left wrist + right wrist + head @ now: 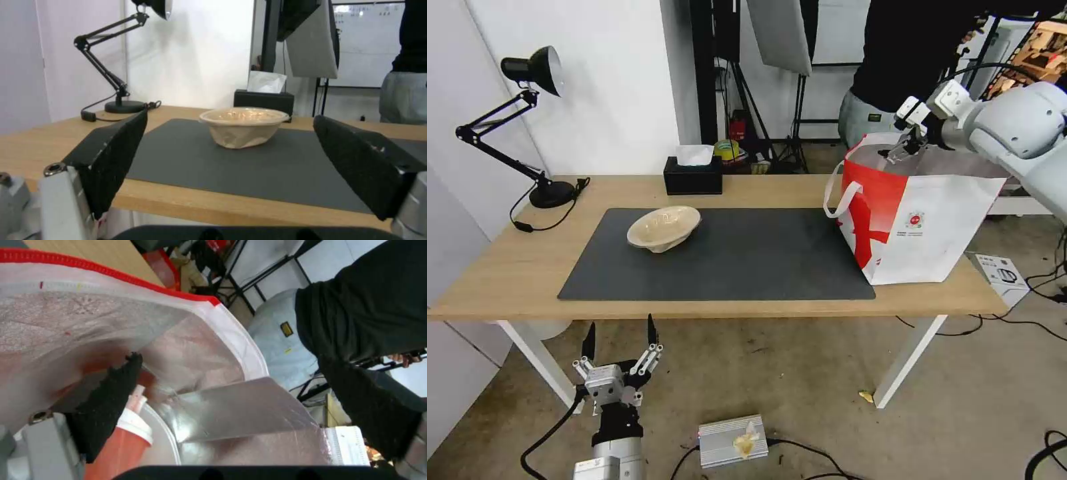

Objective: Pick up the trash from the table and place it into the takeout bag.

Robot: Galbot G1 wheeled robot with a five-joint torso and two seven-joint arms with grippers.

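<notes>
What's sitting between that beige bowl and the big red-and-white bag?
Nothing: the head view shows only bare dark mat between the beige bowl and the takeout bag.

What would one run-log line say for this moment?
right gripper: open, at takeout bag mouth | red cup: in bag | left gripper: open, just off table's near edge | beige bowl: on mat

A shallow beige pulp bowl is sitting upright on the dark grey mat, toward its far left part, its wall crumpled and its rim slightly tilted. The light-wood table is carrying the mat across its middle. The white takeout bag with its broad red panel is standing open at the table's right end, its silver foil lining showing. Inside it, a red cup with white lid is lying beside a white bowl's rim.
</notes>
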